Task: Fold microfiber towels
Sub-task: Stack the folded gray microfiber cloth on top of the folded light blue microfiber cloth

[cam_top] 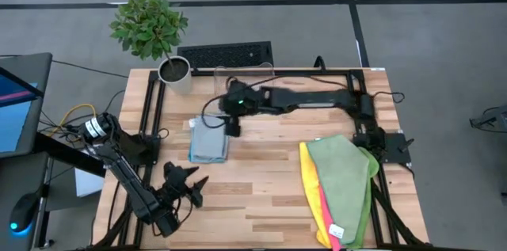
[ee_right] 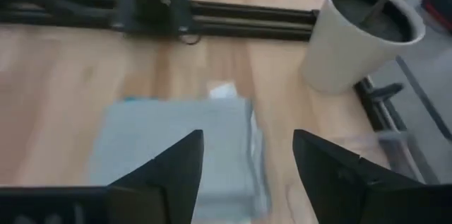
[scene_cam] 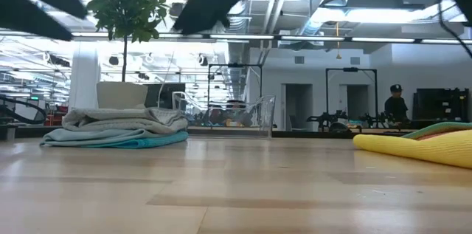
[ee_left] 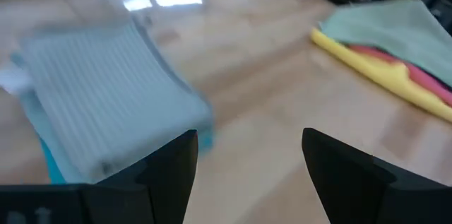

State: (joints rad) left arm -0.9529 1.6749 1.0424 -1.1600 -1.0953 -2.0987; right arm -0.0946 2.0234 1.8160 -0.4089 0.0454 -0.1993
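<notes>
- The folded stack of grey and teal towels (cam_top: 209, 143) lies left of centre on the counter (cam_top: 261, 195), apparently set aside as finished work; the right gripper (cam_top: 233, 127) sweeps high above its upper right corner, jaws wide and empty.
- The unfolded pile (cam_top: 341, 188), pale green over pink and yellow, waits at lower right, long axis running top to bottom.
- The left gripper (cam_top: 192, 184) hangs at lower left, jaws apart, holding nothing.

Folded grey-and-teal towels (cam_top: 208, 143) lie stacked near the pot — green, yellow, pink towels (cam_top: 341, 188) lie unfolded.
</notes>
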